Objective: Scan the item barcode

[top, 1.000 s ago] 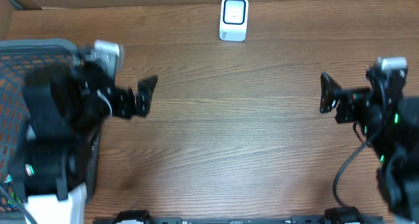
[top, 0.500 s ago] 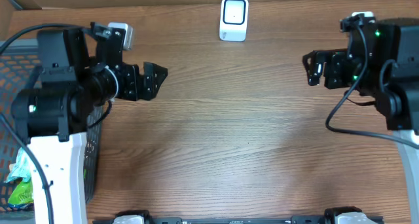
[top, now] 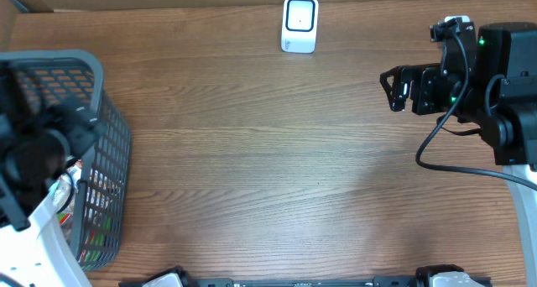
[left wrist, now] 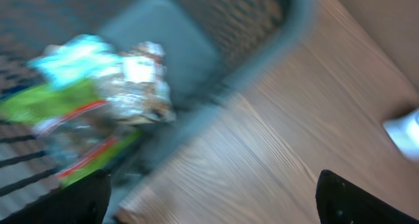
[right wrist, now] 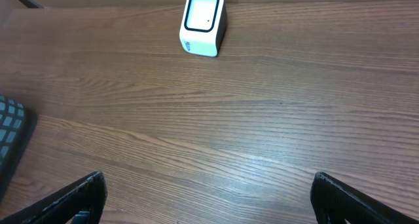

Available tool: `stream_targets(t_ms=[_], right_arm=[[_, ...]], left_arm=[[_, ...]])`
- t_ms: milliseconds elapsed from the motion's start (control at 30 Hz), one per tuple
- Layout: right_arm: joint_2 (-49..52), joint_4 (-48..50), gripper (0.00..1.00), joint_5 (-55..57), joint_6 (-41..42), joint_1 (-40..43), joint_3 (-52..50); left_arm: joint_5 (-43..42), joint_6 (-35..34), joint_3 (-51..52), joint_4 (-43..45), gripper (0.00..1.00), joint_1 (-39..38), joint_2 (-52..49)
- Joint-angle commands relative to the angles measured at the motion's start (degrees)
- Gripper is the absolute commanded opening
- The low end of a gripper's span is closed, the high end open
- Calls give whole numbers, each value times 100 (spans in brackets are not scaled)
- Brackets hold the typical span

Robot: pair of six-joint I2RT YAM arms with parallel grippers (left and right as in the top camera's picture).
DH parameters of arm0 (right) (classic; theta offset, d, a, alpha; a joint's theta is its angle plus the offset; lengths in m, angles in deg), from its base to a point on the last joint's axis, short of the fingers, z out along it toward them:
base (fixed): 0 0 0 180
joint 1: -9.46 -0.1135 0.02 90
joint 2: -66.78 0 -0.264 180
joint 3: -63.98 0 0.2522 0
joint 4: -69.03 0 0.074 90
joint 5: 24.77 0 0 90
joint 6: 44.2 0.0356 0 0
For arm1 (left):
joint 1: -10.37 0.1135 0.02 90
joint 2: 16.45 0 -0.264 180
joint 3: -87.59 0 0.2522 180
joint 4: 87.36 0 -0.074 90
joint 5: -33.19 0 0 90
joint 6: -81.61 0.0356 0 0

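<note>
The items are several snack packets in a grey mesh basket (top: 113,136) at the table's left edge. The blurred left wrist view shows a green and cyan packet (left wrist: 62,86) and a silvery one (left wrist: 141,86). My left arm (top: 38,148) is a dark blur over the basket. My left gripper (left wrist: 213,204) is open with nothing between its fingers (left wrist: 72,201), above the basket's rim (left wrist: 196,112). The white barcode scanner (top: 299,23) stands at the back centre, also in the right wrist view (right wrist: 203,14). My right gripper (top: 391,91) hovers open and empty at the right.
The wooden table (top: 277,169) runs between basket and right arm. A black cable (top: 436,153) hangs from the right arm. The basket's corner (right wrist: 10,132) shows at the left of the right wrist view.
My left arm has swung left, from over the table to above the basket, and is still blurred. The right arm shifted toward the back and has barely moved in the last half second.
</note>
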Motion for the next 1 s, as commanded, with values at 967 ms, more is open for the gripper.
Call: stream_targets(t_ms=[967], right_arm=[[675, -278, 100, -144, 13, -28, 179]], left_arm=[[706, -442, 5222, 2988, 100, 3292, -564]])
